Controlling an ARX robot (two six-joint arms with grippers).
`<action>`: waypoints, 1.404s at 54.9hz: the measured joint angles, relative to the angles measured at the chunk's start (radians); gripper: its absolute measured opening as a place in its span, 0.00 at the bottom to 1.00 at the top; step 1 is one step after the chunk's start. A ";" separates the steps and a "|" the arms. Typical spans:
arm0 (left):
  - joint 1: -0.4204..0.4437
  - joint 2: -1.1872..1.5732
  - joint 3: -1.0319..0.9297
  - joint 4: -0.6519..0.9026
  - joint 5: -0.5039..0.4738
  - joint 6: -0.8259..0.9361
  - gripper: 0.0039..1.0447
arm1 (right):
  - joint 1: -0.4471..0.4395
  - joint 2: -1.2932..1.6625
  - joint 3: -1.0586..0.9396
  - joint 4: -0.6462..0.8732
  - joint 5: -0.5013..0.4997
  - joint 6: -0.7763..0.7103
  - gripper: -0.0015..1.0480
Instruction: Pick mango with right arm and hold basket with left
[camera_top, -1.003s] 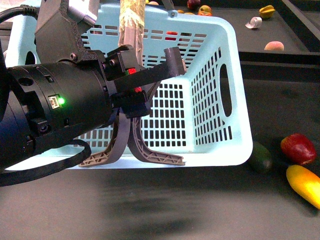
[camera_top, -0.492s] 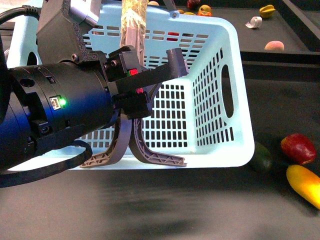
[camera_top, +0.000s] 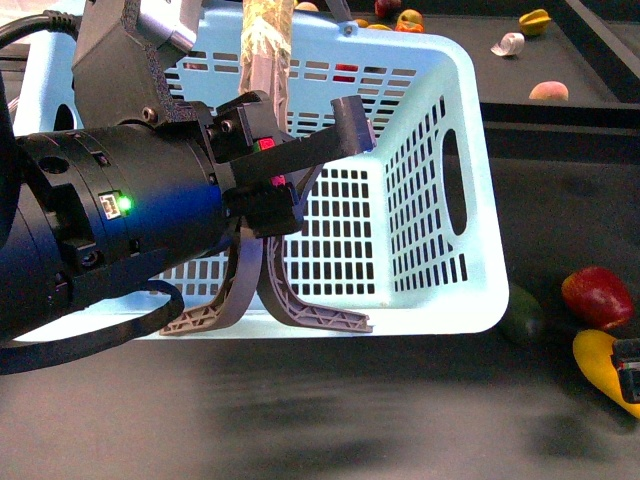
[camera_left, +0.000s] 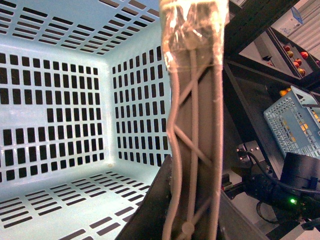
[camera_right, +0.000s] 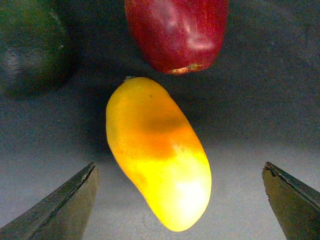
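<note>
Right gripper newly over mango

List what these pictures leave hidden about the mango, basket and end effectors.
- Front view: the right end effector is cut by the edge and covers part of the mango.
- Front view: the left arm hides the left side of the basket.
- Front view: the left end effector hides its own contact with the handle; in the left wrist view the handle hides it.

mango yellow-orange | basket light blue, slotted | handles brown
</note>
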 joint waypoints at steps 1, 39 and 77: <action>0.000 0.000 0.000 0.000 0.000 0.000 0.05 | 0.002 0.011 0.013 -0.007 0.003 0.000 0.92; 0.000 0.000 0.000 0.000 0.000 0.000 0.05 | 0.056 0.210 0.238 -0.113 0.075 0.059 0.92; 0.000 0.000 0.000 0.000 0.000 0.000 0.05 | 0.027 -0.072 0.000 -0.069 -0.174 0.219 0.59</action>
